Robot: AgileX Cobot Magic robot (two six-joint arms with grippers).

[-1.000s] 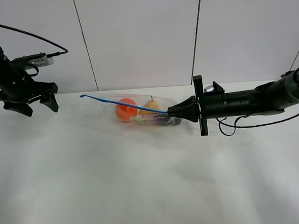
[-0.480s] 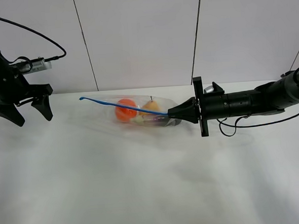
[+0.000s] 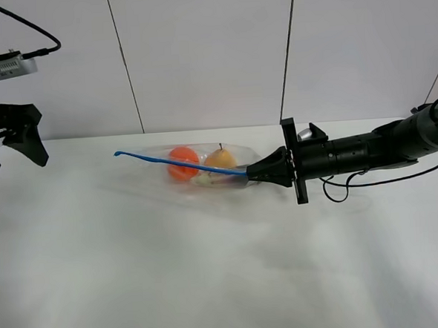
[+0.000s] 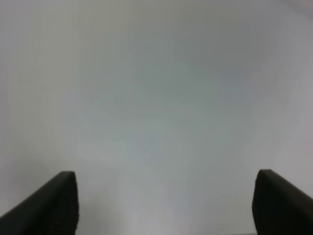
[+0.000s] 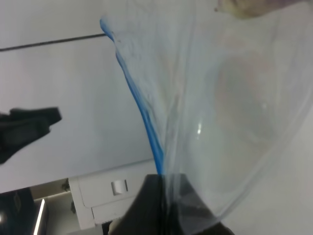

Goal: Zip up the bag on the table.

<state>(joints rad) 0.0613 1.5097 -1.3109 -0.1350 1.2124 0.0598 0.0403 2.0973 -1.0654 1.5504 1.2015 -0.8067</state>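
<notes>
White panelled wall behind, two dark seams running down it; white table (image 3: 211,283) fills the lower part of the high view, matte. Bag (image 3: 204,168) lies toward the far side of the table, a bit left of centre, long axis roughly left-right; clear crinkly plastic, orange fruit (image 3: 182,162) and a yellow pear-like fruit (image 3: 220,159) side by side inside, something darker under them that I can't make out. Blue zipper strip (image 3: 178,163) runs along the upper edge, from its free tip out at the left, lifted off the table, down to the right gripper (image 3: 258,171); right arm (image 3: 367,151) reaches in nearly horizontal from the right edge, cable looping under it. Right gripper jaws are pinched together on the zipper end of the bag; right wrist view confirms it, dark fingertips (image 5: 161,205) closed with the blue strip and plastic film rising out from between them. Left gripper (image 3: 10,151) is well apart from the bag, up at the far left edge of the high view, held above the table against the wall; jaws spread, nothing between them; left wrist view shows only two dark fingers (image 4: 54,203) wide apart over a plain pale blur.
</notes>
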